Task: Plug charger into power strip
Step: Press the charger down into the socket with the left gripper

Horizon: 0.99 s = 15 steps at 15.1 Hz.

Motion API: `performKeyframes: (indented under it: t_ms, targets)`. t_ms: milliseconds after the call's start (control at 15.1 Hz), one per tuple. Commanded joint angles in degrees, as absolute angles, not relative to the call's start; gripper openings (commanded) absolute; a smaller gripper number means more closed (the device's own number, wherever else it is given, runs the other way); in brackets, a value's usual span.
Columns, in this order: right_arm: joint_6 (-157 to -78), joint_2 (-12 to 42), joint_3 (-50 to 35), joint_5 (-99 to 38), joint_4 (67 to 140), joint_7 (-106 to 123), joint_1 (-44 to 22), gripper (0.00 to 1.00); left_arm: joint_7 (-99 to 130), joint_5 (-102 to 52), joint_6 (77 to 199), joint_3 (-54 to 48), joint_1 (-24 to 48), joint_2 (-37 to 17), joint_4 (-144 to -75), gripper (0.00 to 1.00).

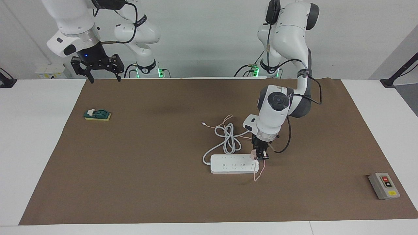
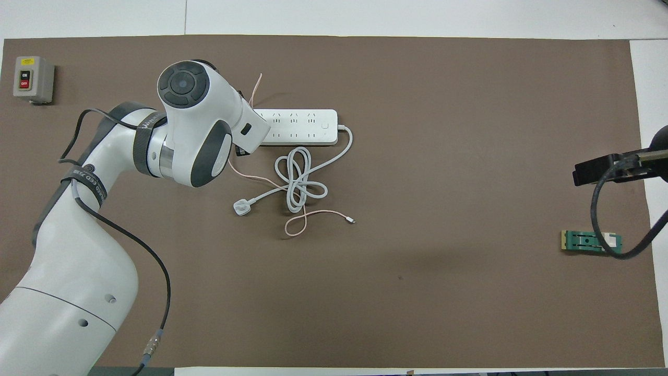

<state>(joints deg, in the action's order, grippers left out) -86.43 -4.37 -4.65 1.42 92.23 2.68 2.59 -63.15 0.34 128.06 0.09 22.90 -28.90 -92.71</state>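
The white power strip (image 1: pixel 233 164) (image 2: pixel 300 127) lies flat on the brown mat. My left gripper (image 1: pixel 261 157) points down over the strip's end toward the left arm's side and is shut on the pale pink charger (image 1: pixel 253 153), which sits just above the strip's outlets. The charger's thin pink cable (image 1: pixel 259 171) (image 2: pixel 300 222) loops off the strip onto the mat. In the overhead view the left arm's wrist hides the charger and that end of the strip. My right gripper (image 1: pixel 103 77) hangs open in the air over the mat's edge by the right arm's base.
The strip's thick white cord (image 1: pixel 228 138) (image 2: pixel 297 180) lies coiled nearer to the robots, ending in a round white plug (image 2: pixel 241 207). A grey button box (image 1: pixel 384 185) (image 2: pixel 32 78) sits toward the left arm's end. A green block (image 1: pixel 97 114) (image 2: pixel 589 242) lies toward the right arm's end.
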Motion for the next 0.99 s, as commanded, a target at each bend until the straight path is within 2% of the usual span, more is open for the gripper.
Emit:
performKeyframes:
  t_ms: [0,926]
  targets:
    - [-86.04,-4.66,-5.01,0.62,91.93,1.41,2.81,1.00,-61.17,1.58,128.23,0.26,23.29,-27.16,-95.62,0.00]
    - [-86.04,-4.75,-5.01,0.62,92.20,1.67,2.90,1.00,-59.33,-0.09,130.60,-0.09,23.73,-27.42,-95.18,0.00]
